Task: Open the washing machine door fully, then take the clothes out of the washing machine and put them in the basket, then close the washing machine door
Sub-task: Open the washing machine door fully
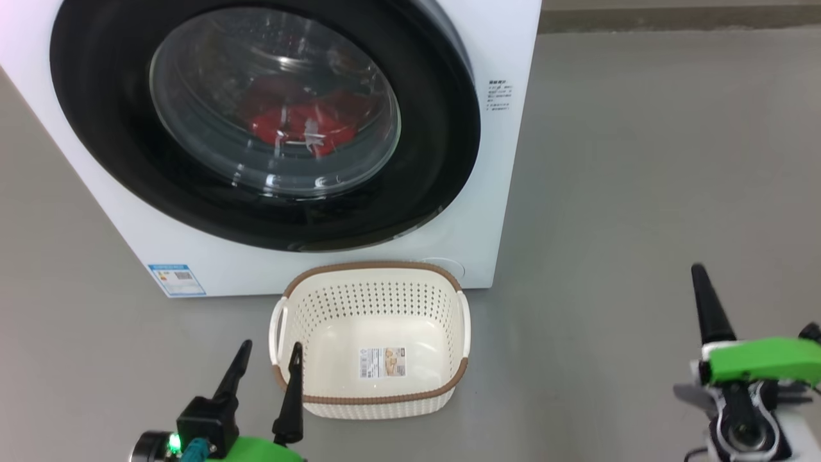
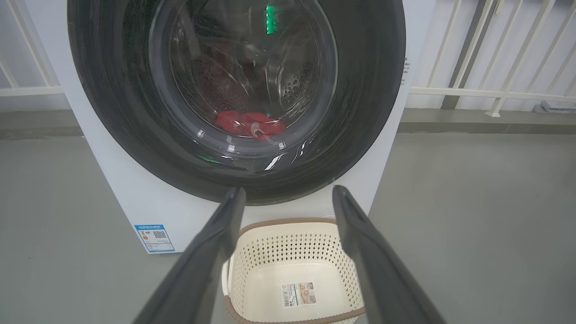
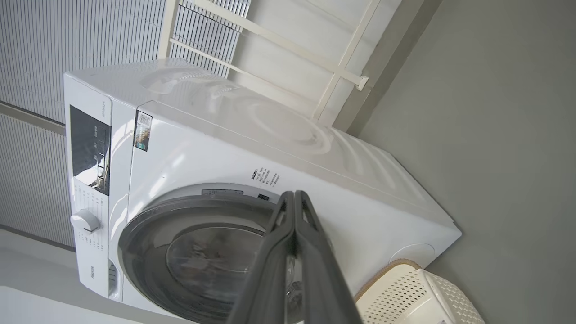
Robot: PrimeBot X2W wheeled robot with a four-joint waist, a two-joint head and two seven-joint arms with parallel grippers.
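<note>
As seen from the head: washing machine door [image 1: 102, 128] closed on the washing machine [image 1: 507, 192], red clothes [image 1: 301, 125] visible through it, basket [image 1: 372, 266] on the floor [image 1: 641, 160] just in front. Left gripper [image 1: 270, 346] spread wide beside the basket's near left corner, holding nothing; right gripper [image 1: 699, 282] well off to the right. From the left wrist: fingers parted wide, framing basket and door. From the right wrist: fingers pressed together on nothing, tips against the door's edge.

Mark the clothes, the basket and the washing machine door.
clothes [image 1: 298, 128], head view, red fabric behind the glass
basket [image 1: 372, 298], head view, perforated back wall
washing machine door [image 1: 102, 128], head view, black ring left of the window
</note>
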